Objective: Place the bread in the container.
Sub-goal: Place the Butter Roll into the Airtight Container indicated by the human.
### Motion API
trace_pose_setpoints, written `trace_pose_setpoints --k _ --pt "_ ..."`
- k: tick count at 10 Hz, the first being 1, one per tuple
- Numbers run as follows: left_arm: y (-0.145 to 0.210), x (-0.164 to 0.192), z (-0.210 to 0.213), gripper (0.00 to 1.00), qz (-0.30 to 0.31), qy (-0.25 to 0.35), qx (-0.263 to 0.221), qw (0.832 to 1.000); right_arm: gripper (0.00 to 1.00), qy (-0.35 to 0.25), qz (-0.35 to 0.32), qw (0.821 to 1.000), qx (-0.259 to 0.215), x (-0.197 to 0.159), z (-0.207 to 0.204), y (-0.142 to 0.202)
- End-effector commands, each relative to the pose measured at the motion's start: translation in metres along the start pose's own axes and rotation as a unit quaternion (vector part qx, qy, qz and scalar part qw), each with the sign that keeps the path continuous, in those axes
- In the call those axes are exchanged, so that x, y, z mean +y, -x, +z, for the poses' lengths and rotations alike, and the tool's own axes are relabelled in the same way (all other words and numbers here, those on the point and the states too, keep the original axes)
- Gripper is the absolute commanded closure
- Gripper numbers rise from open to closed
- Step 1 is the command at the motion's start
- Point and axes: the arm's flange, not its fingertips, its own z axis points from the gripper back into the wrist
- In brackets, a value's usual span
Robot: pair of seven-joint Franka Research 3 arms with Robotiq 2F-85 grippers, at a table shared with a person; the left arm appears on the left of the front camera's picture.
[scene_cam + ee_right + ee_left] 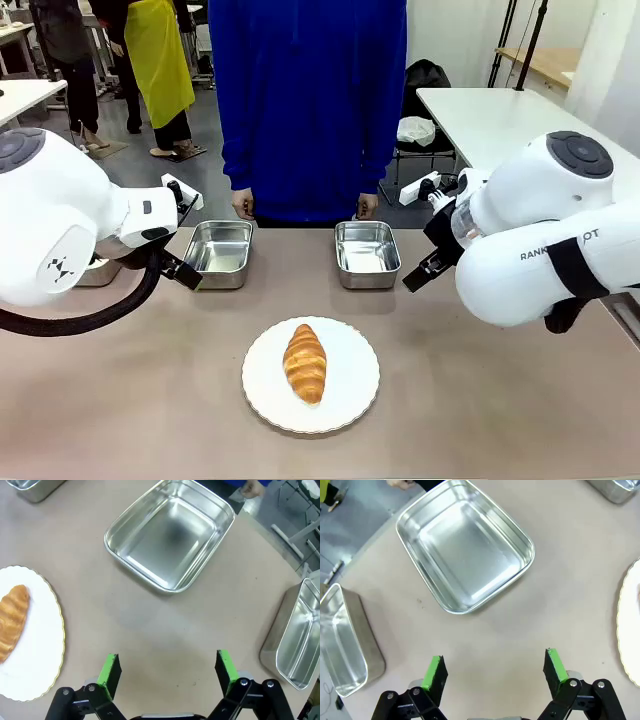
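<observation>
Bread (305, 363) on plate (352, 400), trays (218, 250) beyond

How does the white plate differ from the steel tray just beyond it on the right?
The plate is round, white, scallop-edged; the tray is rectangular steel with raised walls. The plate carries the croissant; the tray is empty. The plate lies nearer the front, the tray nearer the person. Both rest on the table.
</observation>
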Motion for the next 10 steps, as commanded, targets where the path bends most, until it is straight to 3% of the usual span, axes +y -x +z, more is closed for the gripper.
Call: trace_pose_setpoints --k 1,8,10 --pt "0.0 0.0 0.0 0.0 0.0 0.0 0.0 1.0 0.0 0.0 0.0 1.0 0.0 0.0 0.0 0.0" --pt "0.0 -0.001 0.0 0.0 0.0 0.0 0.0 1.0 0.0 0.0 0.0 1.0 0.0 0.0 0.0 0.0" --pt "-0.027 0.024 0.042 0.0 -0.02 0.051 -0.024 0.998 0.0 -0.006 0.0 1.0 -0.015 -0.012 0.022 -0.019"
